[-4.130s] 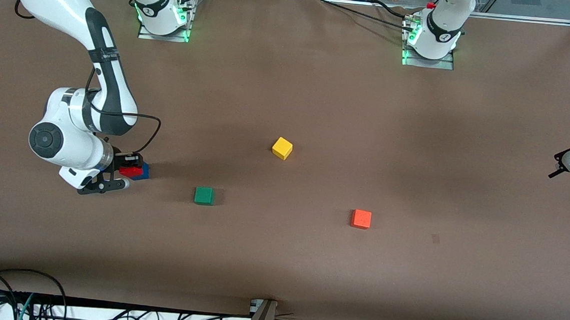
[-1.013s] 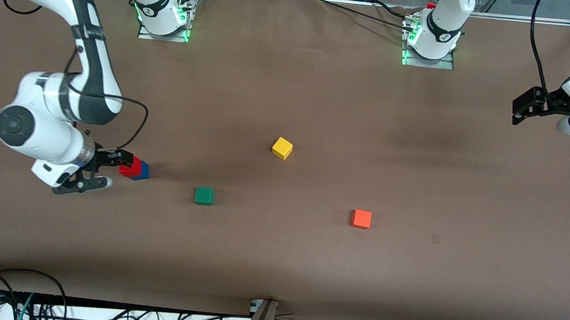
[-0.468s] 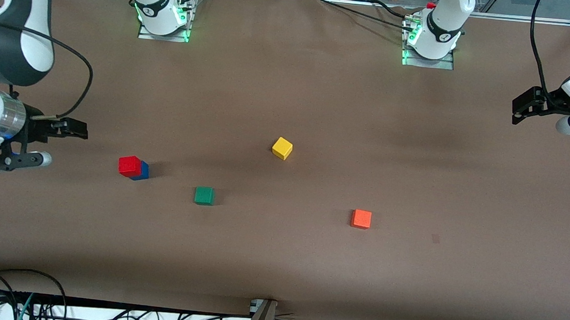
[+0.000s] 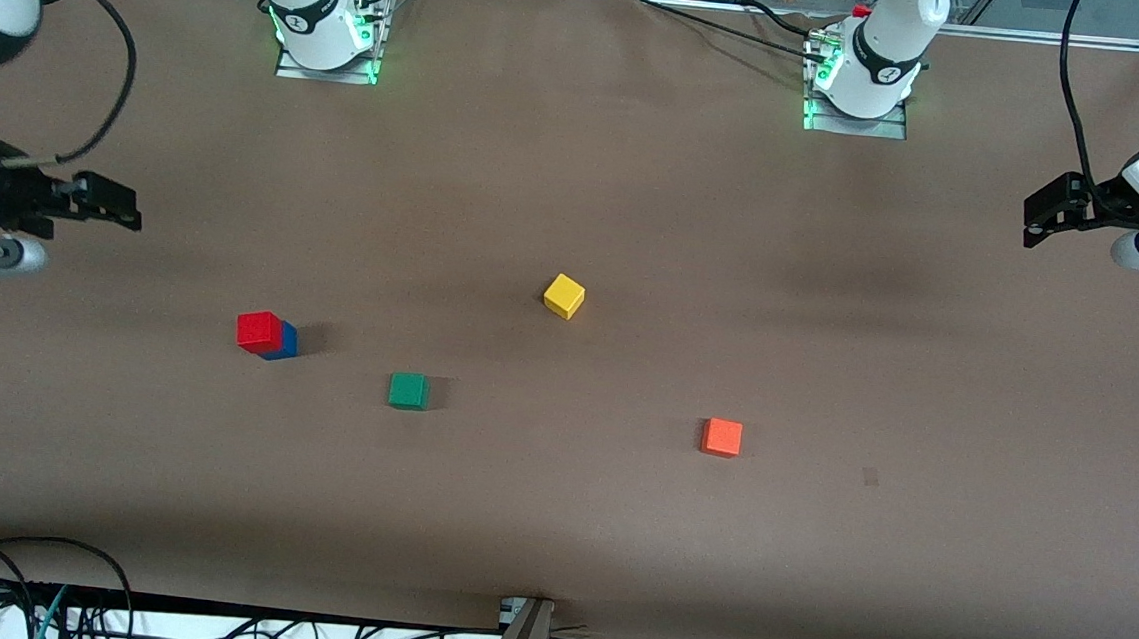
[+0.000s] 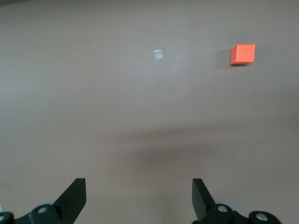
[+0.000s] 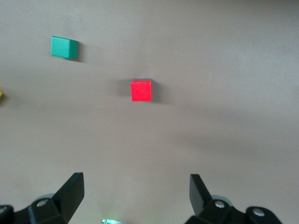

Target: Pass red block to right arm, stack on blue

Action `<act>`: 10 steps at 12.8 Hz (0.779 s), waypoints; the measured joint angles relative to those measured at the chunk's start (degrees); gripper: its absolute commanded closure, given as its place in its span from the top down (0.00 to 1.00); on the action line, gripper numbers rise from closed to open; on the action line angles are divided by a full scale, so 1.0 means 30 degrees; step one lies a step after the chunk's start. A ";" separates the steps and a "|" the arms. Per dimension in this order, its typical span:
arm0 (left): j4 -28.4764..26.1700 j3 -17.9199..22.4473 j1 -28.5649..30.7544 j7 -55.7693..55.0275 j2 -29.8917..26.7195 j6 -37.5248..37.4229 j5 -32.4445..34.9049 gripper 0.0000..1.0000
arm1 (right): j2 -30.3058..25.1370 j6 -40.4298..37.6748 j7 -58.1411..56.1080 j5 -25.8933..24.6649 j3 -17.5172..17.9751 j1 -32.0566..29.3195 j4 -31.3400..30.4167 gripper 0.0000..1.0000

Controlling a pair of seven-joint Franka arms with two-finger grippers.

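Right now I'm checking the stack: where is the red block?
The red block sits on the blue block toward the right arm's end of the table, beside the green block.

No text, label, brand, number or sign can be read anywhere.

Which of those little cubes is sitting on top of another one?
The red cube. It rests on the blue cube, while the green, yellow and orange cubes each sit alone on the table.
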 measured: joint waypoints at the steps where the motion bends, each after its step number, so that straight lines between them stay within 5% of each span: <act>1: -0.0001 0.0000 0.0001 0.0000 0.0000 -0.0005 0.0000 1.00 | -0.0736 -0.0151 -0.0001 -0.0004 0.0288 -0.0524 -0.0485 1.00; 6: -0.0003 0.0001 0.0002 0.0000 0.0001 -0.0011 0.0000 1.00 | -0.3749 -0.0753 0.0182 -0.0127 0.2036 -0.2566 -0.3083 1.00; 10: -0.0003 0.0001 0.0001 0.0000 0.0002 -0.0011 0.0000 1.00 | -0.4029 -0.1172 0.1999 -0.0338 0.2497 -0.2572 -0.3770 1.00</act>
